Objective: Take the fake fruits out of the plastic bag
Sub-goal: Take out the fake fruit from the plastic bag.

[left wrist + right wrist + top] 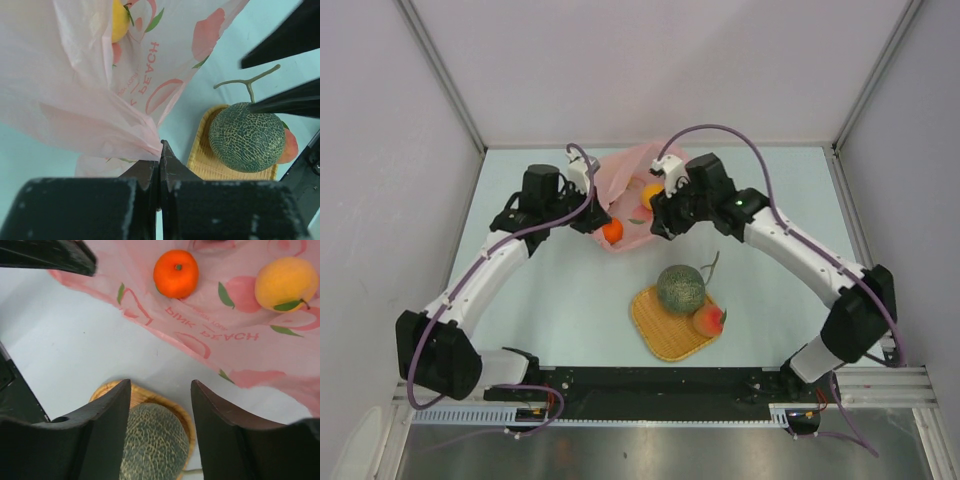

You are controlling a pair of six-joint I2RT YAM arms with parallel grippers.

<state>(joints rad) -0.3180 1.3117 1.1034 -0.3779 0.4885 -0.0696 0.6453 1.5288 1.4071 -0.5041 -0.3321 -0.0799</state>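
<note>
plastic bag (630,195): just beyond the woven mat (665,338); thin, limp, slippery film, so take a bunched edge.
melon (681,289): on the mat, peach (709,320) touching it; both out.
left gripper (160,152): clamped on the bag's edge.
right gripper (160,385): spread, holding nothing, beyond the mat.
yellow fruit (285,284): at the bag, farthest from the mat; likely light, hard, smooth; pinch its middle.
orange (175,273): bag's mat-side edge; you may see it roll; on or under film, can't tell.

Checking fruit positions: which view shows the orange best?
Right wrist: the orange appears whole, close and unobstructed against the pink bag. Top external shows the orange small, at the bag's near edge. Left wrist does not show it.
</note>
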